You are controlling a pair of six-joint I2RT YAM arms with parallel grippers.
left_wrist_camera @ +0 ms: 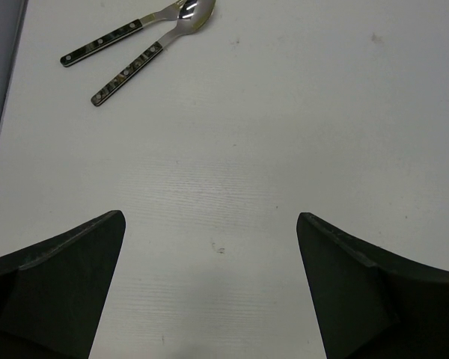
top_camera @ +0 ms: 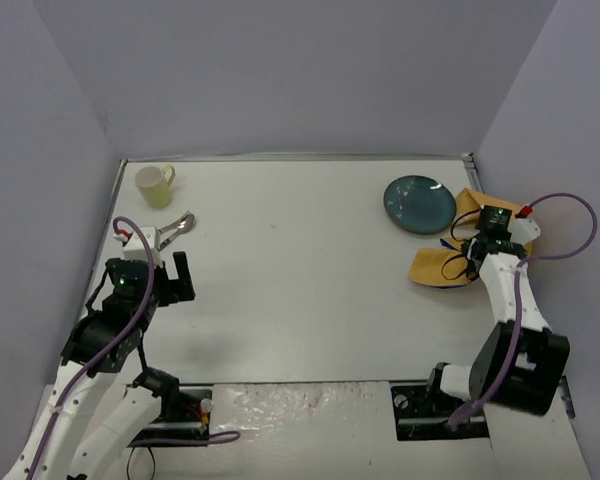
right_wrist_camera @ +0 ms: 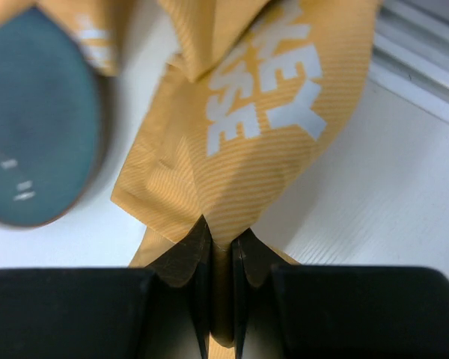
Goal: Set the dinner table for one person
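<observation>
The white dinner table (top_camera: 300, 280) fills the top view. My right gripper (right_wrist_camera: 221, 241) is shut on a fold of the orange-yellow cloth placemat (right_wrist_camera: 254, 127), which lies crumpled at the right (top_camera: 435, 265) beside a teal plate (top_camera: 419, 204); the plate also shows in the right wrist view (right_wrist_camera: 37, 127). My left gripper (top_camera: 170, 272) is open and empty over bare tabletop; its fingertips (left_wrist_camera: 105, 239) are wide apart. A spoon and a second black-handled utensil (left_wrist_camera: 135, 52) lie just beyond it, also in the top view (top_camera: 177, 228). A pale yellow mug (top_camera: 156, 184) stands at the far left corner.
Grey walls enclose the table on three sides. A metal rim (right_wrist_camera: 426, 52) runs along the right edge close to the placemat. The arm bases and a white mounting plate (top_camera: 300, 410) are at the near edge.
</observation>
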